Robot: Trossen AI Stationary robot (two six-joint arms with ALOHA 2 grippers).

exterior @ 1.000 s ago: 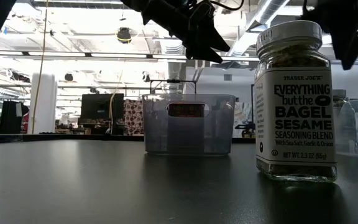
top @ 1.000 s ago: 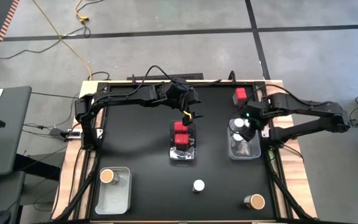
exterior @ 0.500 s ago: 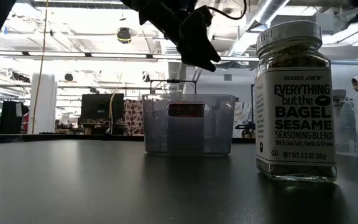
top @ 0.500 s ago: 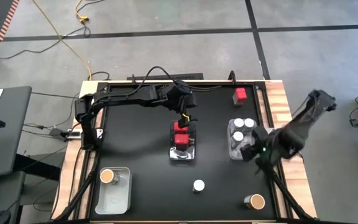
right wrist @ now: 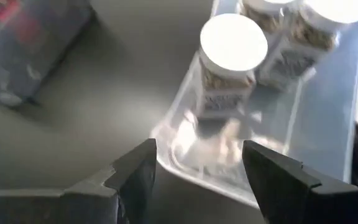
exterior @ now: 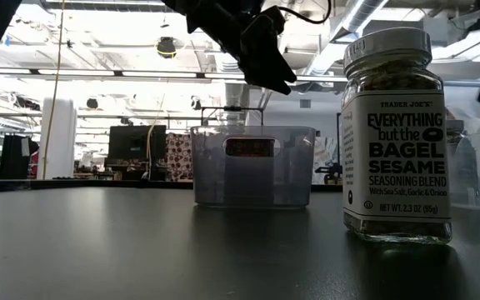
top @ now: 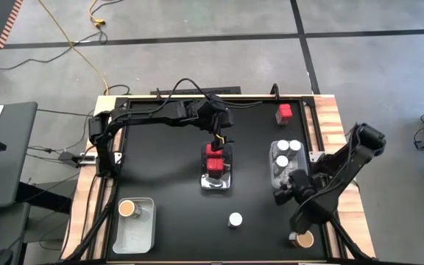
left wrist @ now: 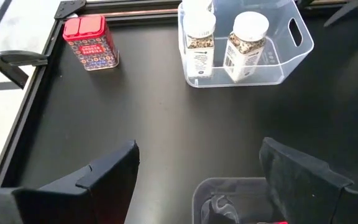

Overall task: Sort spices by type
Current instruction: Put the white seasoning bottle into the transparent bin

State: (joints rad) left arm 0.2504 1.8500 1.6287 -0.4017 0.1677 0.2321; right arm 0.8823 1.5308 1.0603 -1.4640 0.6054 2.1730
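Right hand (right wrist: 194, 177) spread above bin (right wrist: 328, 143)

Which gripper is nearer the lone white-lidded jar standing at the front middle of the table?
Right. The right gripper hangs off to the side of the white-lidded jar, by the jar bin. The left gripper is farther back, above the red-spice bin.

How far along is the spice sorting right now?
Partly done. Two red tins sit in the middle bin, white-lidded jars in the right bin, one brown-topped jar in the left bin. Both grippers, left and right, are open and empty. Left: the red tin, white-lidded jar, brown-topped jar.
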